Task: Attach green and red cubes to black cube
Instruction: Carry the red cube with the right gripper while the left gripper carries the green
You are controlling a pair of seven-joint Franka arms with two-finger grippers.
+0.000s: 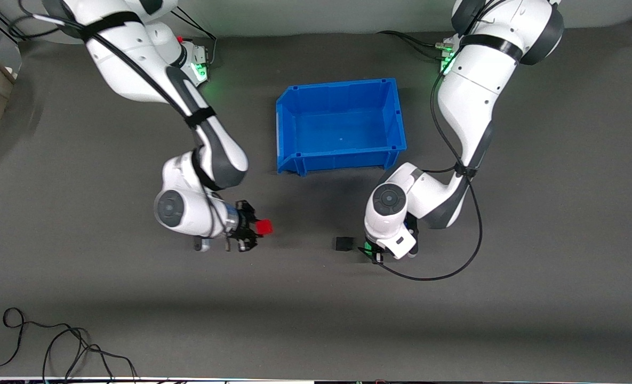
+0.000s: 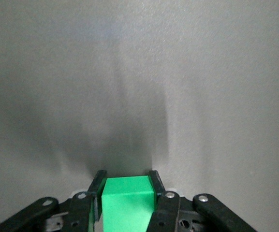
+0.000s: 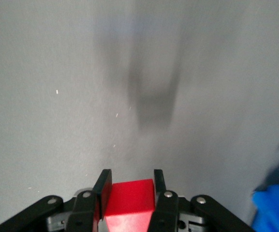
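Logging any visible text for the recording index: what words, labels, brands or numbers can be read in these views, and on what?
None can be read.
Red cube, in the right end effector: plain faces.
Green cube, in the left end effector: plain faces.
Black cube on the table: no marking visible.
Blue bin: no label visible.

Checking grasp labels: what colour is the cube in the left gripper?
Bright green. The left gripper is shut on the green cube, clearest in the left wrist view.
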